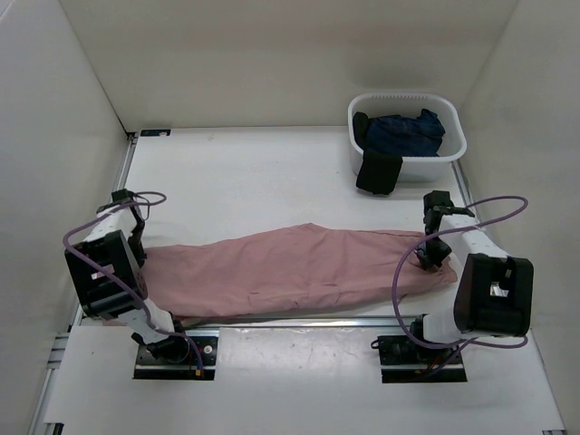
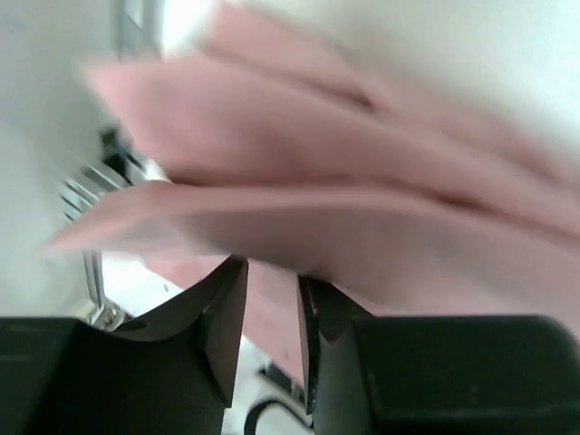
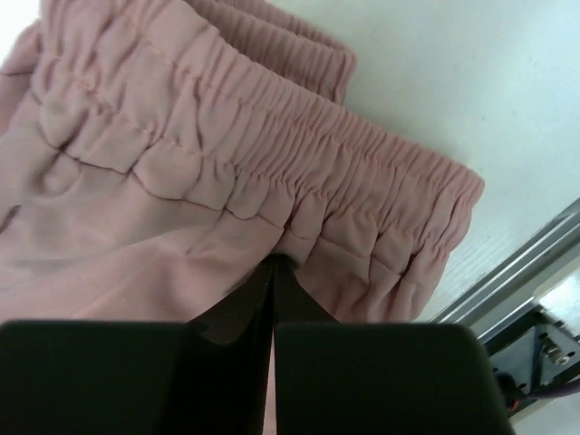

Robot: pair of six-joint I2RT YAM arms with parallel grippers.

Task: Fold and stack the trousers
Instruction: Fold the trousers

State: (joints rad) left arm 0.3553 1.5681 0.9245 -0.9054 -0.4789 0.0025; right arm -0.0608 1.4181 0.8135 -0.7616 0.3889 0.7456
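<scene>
The dusty-pink trousers (image 1: pixel 290 267) lie lengthwise across the near part of the table, leg ends at the left, waist at the right. My left gripper (image 1: pixel 136 227) is at the leg ends. In the left wrist view its jaws (image 2: pixel 272 272) stand a narrow gap apart, with blurred pink fabric (image 2: pixel 362 208) lying across and beyond the tips. My right gripper (image 1: pixel 430 254) is at the waist end. In the right wrist view it (image 3: pixel 275 265) is shut, pinching the fabric just below the gathered elastic waistband (image 3: pixel 299 172).
A white basket (image 1: pixel 453 145) stands at the back right with a dark navy garment (image 1: pixel 403 131) in it and a black garment (image 1: pixel 378 172) hanging over its front. A metal rail (image 1: pixel 299 319) runs along the table's near edge. White walls close in the sides.
</scene>
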